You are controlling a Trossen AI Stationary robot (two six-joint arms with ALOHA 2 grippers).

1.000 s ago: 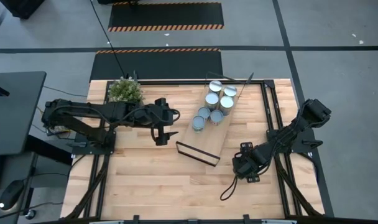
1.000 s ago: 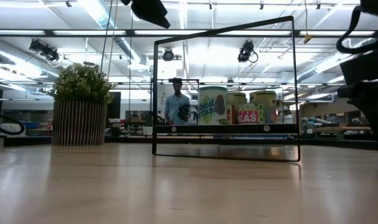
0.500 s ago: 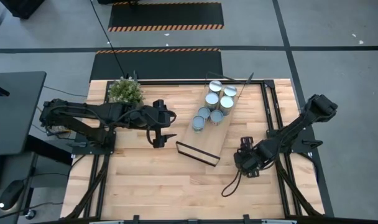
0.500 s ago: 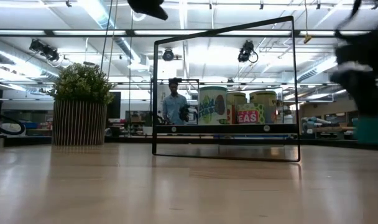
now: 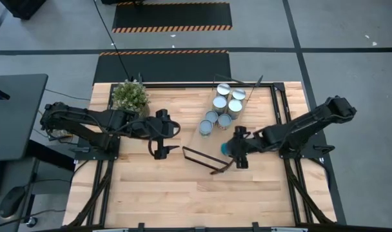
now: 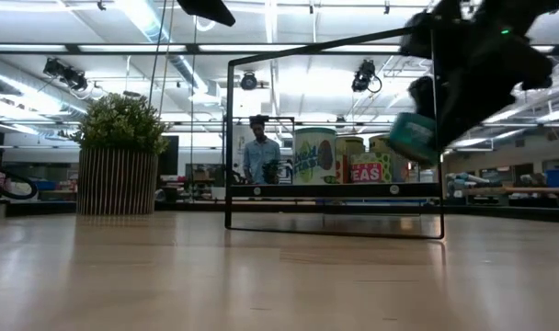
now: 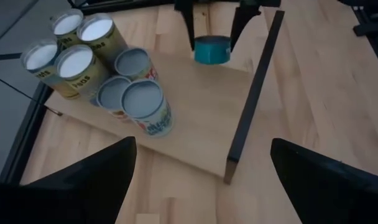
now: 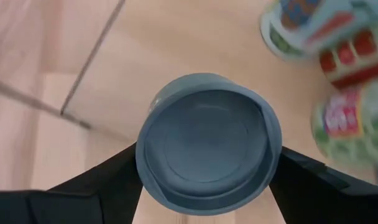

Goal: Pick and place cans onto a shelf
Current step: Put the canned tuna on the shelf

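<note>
The shelf (image 5: 205, 143) is a light-wood board with a black frame, lying slantwise at the table's middle. Several cans (image 5: 222, 106) stand on its far half; they also show in the left wrist view (image 7: 96, 68). My right gripper (image 5: 231, 149) is shut on a short teal can (image 7: 212, 50) with a blue-grey top (image 8: 207, 143), above the board's near right part. My left gripper (image 5: 165, 151) is open and empty, left of the shelf's near end. My right gripper pinches the teal can's side wall (image 8: 142, 158) between its two fingers, one on each opposite side. The fingers (image 7: 188, 25) slant down from the table's right. The can (image 6: 411, 138) is lifted clear above the board, somewhat tilted.
A potted plant (image 5: 130, 95) stands at the table's far left. The shelf's black end frame (image 6: 335, 138) stands upright at its near end. A person (image 6: 259, 152) stands in the room beyond the table. Bare tabletop (image 5: 170, 193) lies toward the near edge.
My right gripper has gone from the table's near right toward the shelf, carrying the teal can up from near table height until it is above the board. My left gripper has drawn back a little toward the table's left edge.
</note>
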